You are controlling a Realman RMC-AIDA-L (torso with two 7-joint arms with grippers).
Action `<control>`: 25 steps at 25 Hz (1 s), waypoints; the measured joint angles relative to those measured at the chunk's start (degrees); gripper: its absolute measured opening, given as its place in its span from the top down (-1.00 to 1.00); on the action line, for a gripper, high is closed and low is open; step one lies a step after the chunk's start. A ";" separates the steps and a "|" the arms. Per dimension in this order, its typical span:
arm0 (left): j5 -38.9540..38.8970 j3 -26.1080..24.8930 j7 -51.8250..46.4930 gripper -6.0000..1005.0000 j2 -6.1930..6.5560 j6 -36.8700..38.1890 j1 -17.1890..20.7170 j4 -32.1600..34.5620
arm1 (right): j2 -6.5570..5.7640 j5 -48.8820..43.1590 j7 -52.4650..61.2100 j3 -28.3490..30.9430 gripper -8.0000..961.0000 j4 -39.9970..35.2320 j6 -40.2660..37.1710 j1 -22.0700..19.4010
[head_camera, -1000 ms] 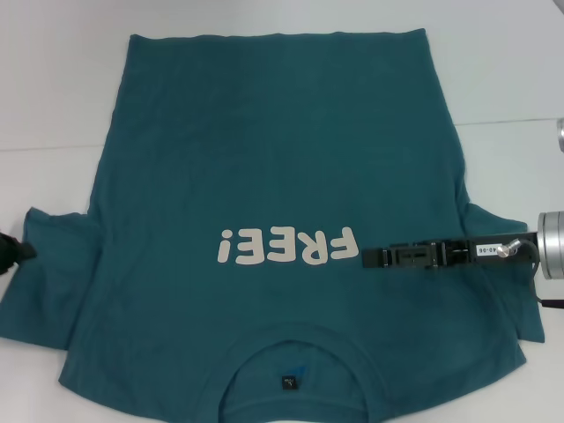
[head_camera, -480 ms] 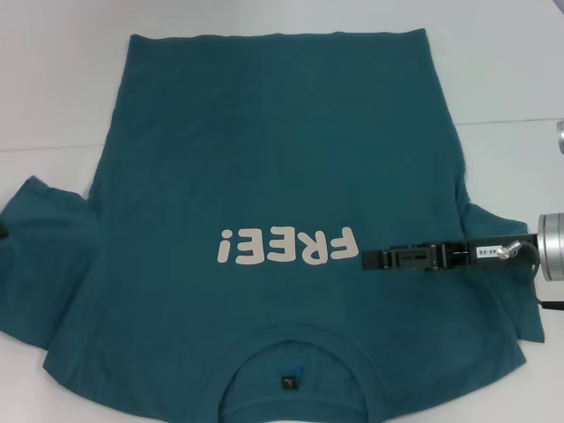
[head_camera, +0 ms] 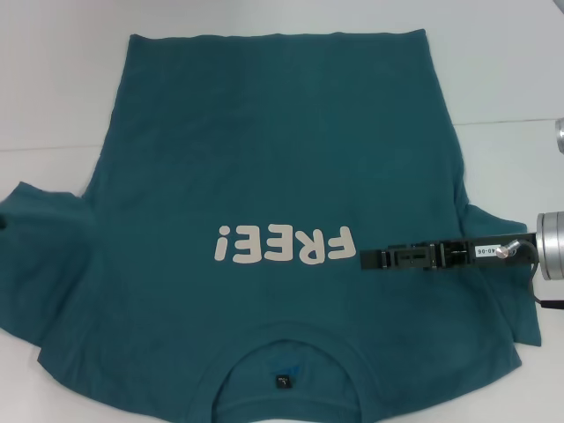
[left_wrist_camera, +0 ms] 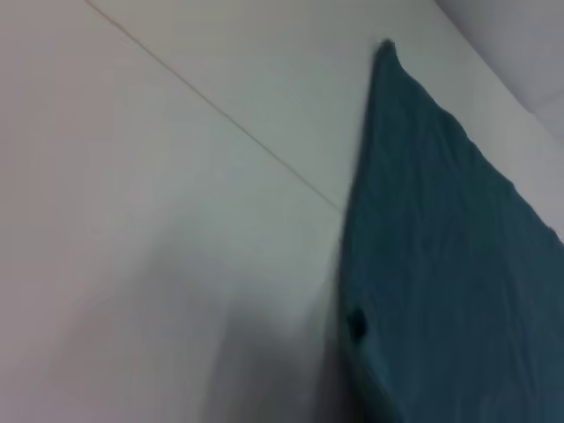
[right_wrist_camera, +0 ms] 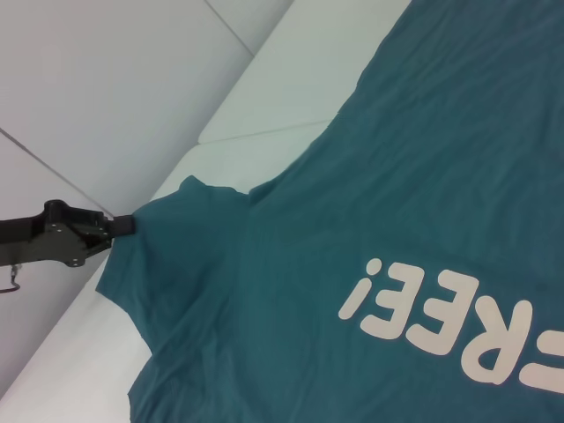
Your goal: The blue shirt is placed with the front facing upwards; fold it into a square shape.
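Note:
The blue shirt (head_camera: 273, 159) lies front up on the white table, its white "FREE!" print (head_camera: 284, 245) upside down to me and its collar (head_camera: 284, 348) nearest me. My right gripper (head_camera: 370, 258) hovers open over the shirt just right of the print, pointing left. My left gripper (right_wrist_camera: 126, 224) shows in the right wrist view, shut on the outer edge of the left sleeve (right_wrist_camera: 181, 233). In the head view only a dark tip of the left gripper (head_camera: 3, 222) shows at the picture's left edge. The left wrist view shows the shirt (left_wrist_camera: 449, 264) as a stretch of cloth beside bare table.
A white table (head_camera: 53, 88) surrounds the shirt, with a thin seam line (head_camera: 502, 122) running across it. The right arm's silver wrist (head_camera: 551, 245) sits over the right sleeve (head_camera: 502, 300).
The left gripper has pulled the left sleeve outward to the left, so the sleeve's outer edge is now lifted. The gripper has almost left the head view. The right gripper has stayed put.

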 joint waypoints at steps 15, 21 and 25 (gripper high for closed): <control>0.00 12.27 -8.12 0.99 -3.16 0.68 -4.57 1.40 | 0.00 0.00 -0.04 -0.31 -0.87 0.02 0.33 -0.19; 0.00 14.00 -9.55 0.99 -5.00 -1.14 -5.70 1.56 | 0.00 0.00 -0.06 -0.32 -0.87 0.08 0.37 -0.20; 0.00 15.37 -10.45 0.99 -6.26 -3.25 -6.04 1.05 | 0.00 0.00 -0.06 -0.32 -0.86 0.09 0.37 -0.02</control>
